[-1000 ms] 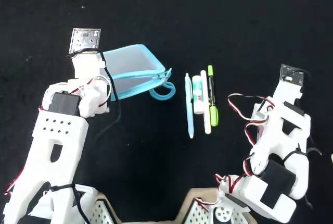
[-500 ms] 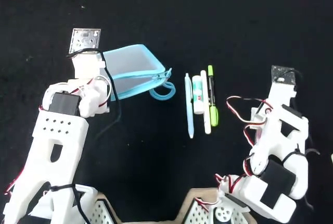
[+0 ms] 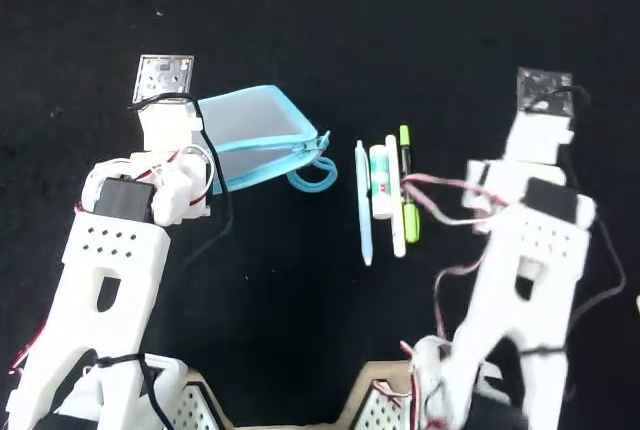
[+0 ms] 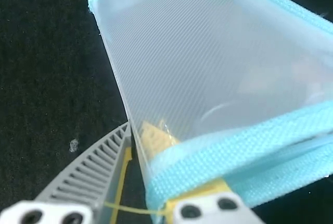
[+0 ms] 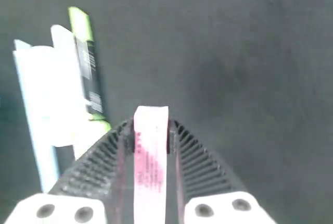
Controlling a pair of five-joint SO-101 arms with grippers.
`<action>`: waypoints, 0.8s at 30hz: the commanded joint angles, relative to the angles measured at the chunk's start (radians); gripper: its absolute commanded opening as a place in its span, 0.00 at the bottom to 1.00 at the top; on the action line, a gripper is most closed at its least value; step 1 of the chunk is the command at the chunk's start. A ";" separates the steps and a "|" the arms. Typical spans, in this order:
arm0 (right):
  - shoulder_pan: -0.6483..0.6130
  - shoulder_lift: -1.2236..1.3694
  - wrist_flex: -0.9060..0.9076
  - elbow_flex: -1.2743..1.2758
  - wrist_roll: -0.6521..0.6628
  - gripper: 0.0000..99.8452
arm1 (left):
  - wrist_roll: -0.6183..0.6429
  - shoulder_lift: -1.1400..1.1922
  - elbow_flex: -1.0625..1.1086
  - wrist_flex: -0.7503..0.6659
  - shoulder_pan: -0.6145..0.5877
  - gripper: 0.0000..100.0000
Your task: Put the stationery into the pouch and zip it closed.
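Note:
The light blue mesh pouch (image 3: pixel 255 130) lies at the left of the black table, its zip side and loop (image 3: pixel 312 178) facing the stationery. My left gripper (image 4: pixel 138 130) is shut on the pouch's (image 4: pixel 208 67) corner. To its right, side by side, lie a blue pen (image 3: pixel 363 205), a white glue stick (image 3: pixel 380 182), a white pen (image 3: pixel 396 205) and a green highlighter (image 3: pixel 407 195). My right arm (image 3: pixel 530 220) stretches out to their right. My right gripper (image 5: pixel 151 117) hovers over bare table, shut on a white and pink eraser (image 5: pixel 151 156), with the green highlighter (image 5: pixel 86 62) off to one side.
The black table cloth (image 3: pixel 420 50) stretches to the back edge, where cables and light-coloured things lie beyond it. Both arm bases stand at the front edge (image 3: pixel 400 405). Bare cloth lies between the pouch and the pens.
My right arm has stretched farther out across the table, beside the stationery. The left arm and the pouch have stayed where they were.

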 commanded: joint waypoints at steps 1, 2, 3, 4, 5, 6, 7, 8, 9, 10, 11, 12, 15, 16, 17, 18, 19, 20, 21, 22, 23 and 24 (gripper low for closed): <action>-0.189 -0.217 0.000 -0.071 -0.143 0.02 | 0.011 0.014 0.065 -0.002 0.015 0.03; -0.241 -0.255 -0.012 -0.076 -0.173 0.02 | 0.011 0.014 0.065 -0.002 0.015 0.03; -0.296 -0.294 -0.026 -0.077 -0.204 0.02 | 0.011 0.014 0.065 -0.003 0.013 0.03; -0.354 -0.331 -0.040 -0.074 -0.229 0.02 | 0.011 0.014 0.065 -0.003 0.012 0.03; -0.414 -0.361 -0.044 -0.073 -0.247 0.02 | 0.011 0.014 0.065 -0.003 0.012 0.03; -0.485 -0.390 -0.049 -0.068 -0.255 0.02 | 0.011 0.014 0.065 -0.003 0.012 0.03; -0.551 -0.420 -0.055 -0.059 -0.258 0.02 | 0.011 0.014 0.065 -0.003 0.010 0.03; -0.615 -0.446 -0.068 -0.045 -0.258 0.02 | 0.011 0.014 0.065 -0.003 0.010 0.03; -0.675 -0.472 -0.084 -0.033 -0.258 0.02 | 0.011 0.014 0.065 -0.003 0.010 0.03; -0.724 -0.495 -0.107 -0.018 -0.258 0.02 | 0.011 0.014 0.065 -0.003 0.010 0.03; -0.767 -0.518 -0.137 0.005 -0.258 0.02 | 0.011 0.014 0.065 -0.003 0.010 0.03; -0.801 -0.539 -0.172 0.031 -0.258 0.02 | 0.011 0.014 0.065 -0.003 0.010 0.03; -0.876 -0.585 -0.308 0.136 -0.258 0.02 | 0.011 0.014 0.065 -0.003 0.010 0.03; -0.901 -0.595 -0.370 0.177 -0.258 0.02 | 0.011 0.014 0.065 -0.003 0.010 0.03; -0.922 -0.601 -0.434 0.220 -0.256 0.02 | 0.011 0.014 0.065 -0.003 0.010 0.03; -0.937 -0.601 -0.505 0.268 -0.256 0.02 | 0.011 0.014 0.065 -0.003 0.010 0.03; -0.951 -0.601 -0.580 0.315 -0.256 0.02 | 0.011 0.014 0.065 -0.003 0.010 0.03; -0.962 -0.601 -0.649 0.363 -0.256 0.02 | 0.011 0.014 0.065 -0.003 0.012 0.03; -0.970 -0.601 -0.721 0.406 -0.256 0.02 | 0.011 0.014 0.065 -0.003 0.012 0.03; -0.974 -0.601 -0.790 0.446 -0.256 0.02 | 0.011 0.015 0.065 -0.003 0.013 0.03; -0.974 -0.601 -0.861 0.484 -0.256 0.02 | 0.011 0.015 0.065 -0.003 0.013 0.03; -0.973 -0.601 -0.928 0.521 -0.256 0.02 | 0.011 0.017 0.065 -0.005 0.013 0.03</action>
